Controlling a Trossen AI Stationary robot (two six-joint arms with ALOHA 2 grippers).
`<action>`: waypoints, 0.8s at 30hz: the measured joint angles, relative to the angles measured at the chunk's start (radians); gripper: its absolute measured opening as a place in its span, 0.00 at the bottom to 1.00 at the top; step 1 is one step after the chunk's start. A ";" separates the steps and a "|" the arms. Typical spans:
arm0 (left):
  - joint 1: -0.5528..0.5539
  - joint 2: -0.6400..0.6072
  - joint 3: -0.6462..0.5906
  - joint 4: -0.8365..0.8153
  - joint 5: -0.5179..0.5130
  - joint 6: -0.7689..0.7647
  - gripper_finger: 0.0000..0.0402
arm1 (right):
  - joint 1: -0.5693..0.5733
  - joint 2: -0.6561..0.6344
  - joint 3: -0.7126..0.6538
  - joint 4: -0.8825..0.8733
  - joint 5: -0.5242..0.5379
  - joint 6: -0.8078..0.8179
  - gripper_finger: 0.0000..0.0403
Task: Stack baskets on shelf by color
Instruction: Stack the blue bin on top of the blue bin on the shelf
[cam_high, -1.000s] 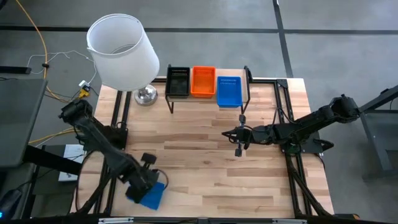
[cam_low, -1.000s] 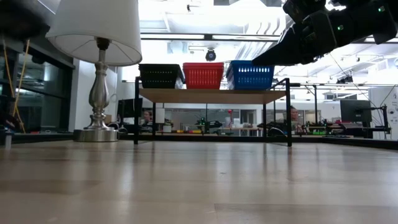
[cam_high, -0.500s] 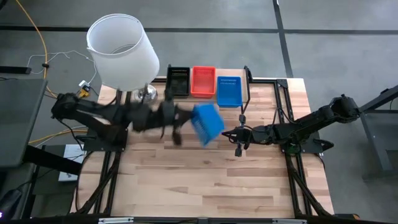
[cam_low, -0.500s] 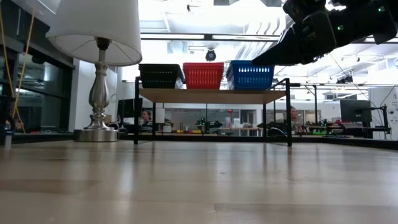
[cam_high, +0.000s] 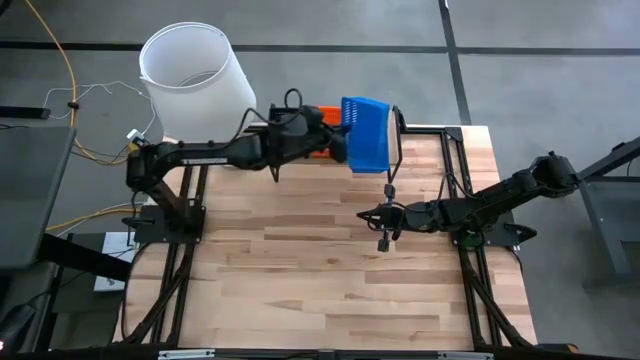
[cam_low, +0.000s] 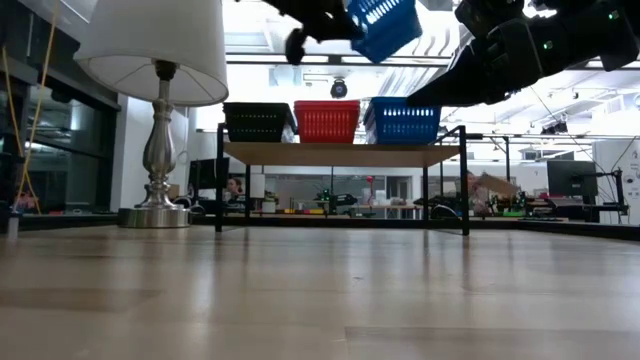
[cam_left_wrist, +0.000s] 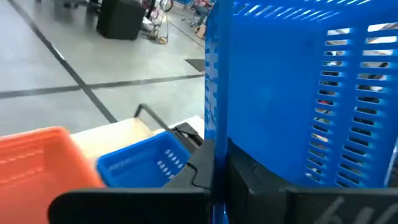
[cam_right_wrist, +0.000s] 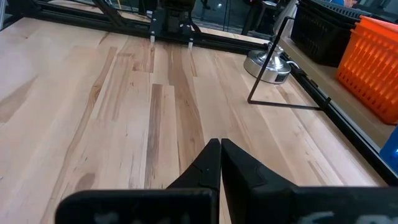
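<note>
My left gripper is shut on a blue mesh basket and holds it in the air over the right end of the shelf. The low view shows this basket tilted, high above the shelf. On the wooden shelf top stand black, red-orange and blue baskets. The left wrist view has the shelf's blue basket and the orange one below the held basket. My right gripper hangs shut over the table's right middle, touching nothing. My left gripper pinches the held basket's long side wall, with one finger on each face of it. The fingers come about level from the table's left. The basket is lifted clear and tilted, above the blue basket on the shelf.
A lamp with a white shade and a silver base stands at the far left, next to the shelf. Black frame rails run along the table's sides. Bare wooden tabletop lies in front of the shelf.
My left arm has swung from the table's near left corner up and across to the far edge, carrying the blue basket. The basket was low at the near left and now hangs tilted over the shelf's right end. My right arm has kept still.
</note>
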 joint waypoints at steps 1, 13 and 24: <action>-0.003 0.015 0.018 0.000 0.003 -0.010 0.00 | 0.000 0.000 0.000 0.000 0.000 0.000 0.00; -0.070 0.137 0.035 0.018 -0.278 -0.079 0.00 | 0.000 0.000 0.000 -0.004 -0.019 0.026 0.00; -0.053 0.210 0.026 0.065 -0.255 -0.112 0.00 | 0.000 0.000 0.000 -0.008 -0.024 0.015 0.00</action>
